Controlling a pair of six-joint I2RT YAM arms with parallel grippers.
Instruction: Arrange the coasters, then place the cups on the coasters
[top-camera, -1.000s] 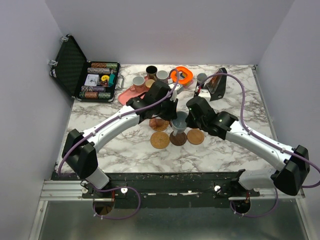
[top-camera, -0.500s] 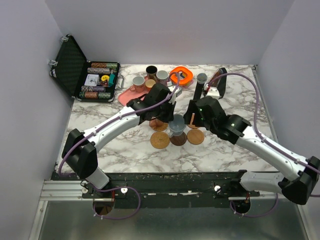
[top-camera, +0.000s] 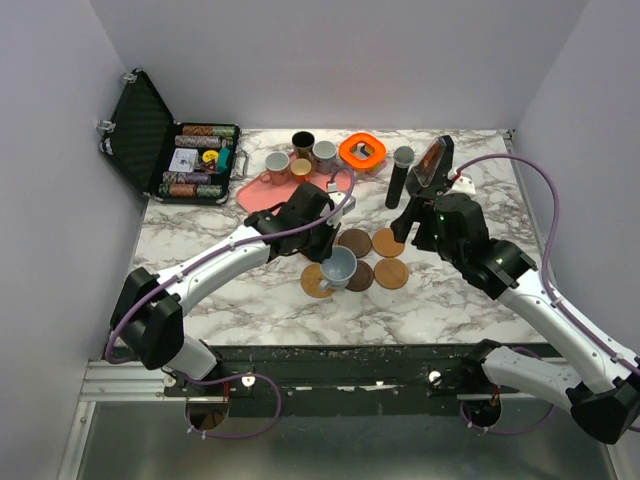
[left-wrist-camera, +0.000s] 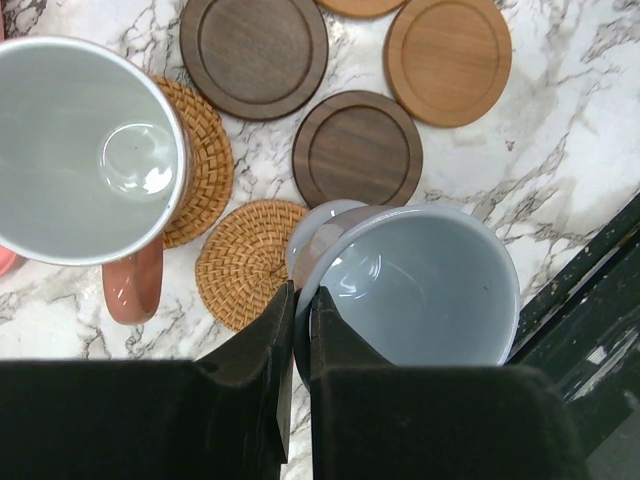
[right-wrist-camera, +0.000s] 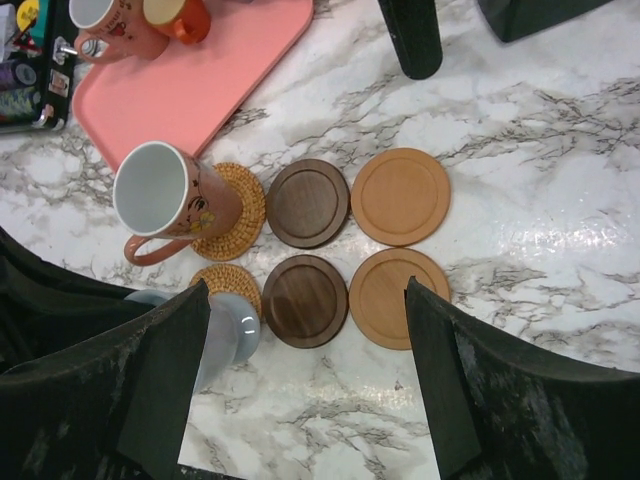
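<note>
- White marbled table (top-camera: 250, 300) carries everything.
- Open black case of poker chips (top-camera: 165, 140) sits at the far left corner.
- Flat pink tray (top-camera: 262, 190) lies far of centre, left of the middle.
- Left end effector (left-wrist-camera: 303, 300) is closed, its fingers pinching the rim wall of the pale blue handled cup (left-wrist-camera: 420, 290).
- The cup hangs tilted at the near woven rattan coaster (left-wrist-camera: 245, 262). Its base overlaps that coaster's right edge in the left wrist view. Whether it touches, I cannot tell.
- Right end effector (right-wrist-camera: 305, 288) has its jaws spread wide and grips nothing. It is raised above the coasters.
- Tall black cylinder (top-camera: 401, 175) stands far right of the coasters, with an orange ring (top-camera: 361, 150) just left of it.
- Pinkish-brown cup (right-wrist-camera: 165, 200) stands on the far woven rattan coaster (right-wrist-camera: 240, 215), handle toward the near side.
- At the tray's far end are the black cup (top-camera: 303, 142), grey cup (top-camera: 324, 152), second pinkish cup (top-camera: 277, 163) and small copper-orange cup (top-camera: 300, 168).
- The coasters form two rows of three, with the woven pair on the left.
- The middle column is the far dark brown wooden coaster (right-wrist-camera: 308, 203) and near dark brown wooden coaster (right-wrist-camera: 305, 300).
- The right column is the far light tan wooden coaster (right-wrist-camera: 400, 196) and near light tan wooden coaster (right-wrist-camera: 398, 284).
- The four wooden ones are bare.
</note>
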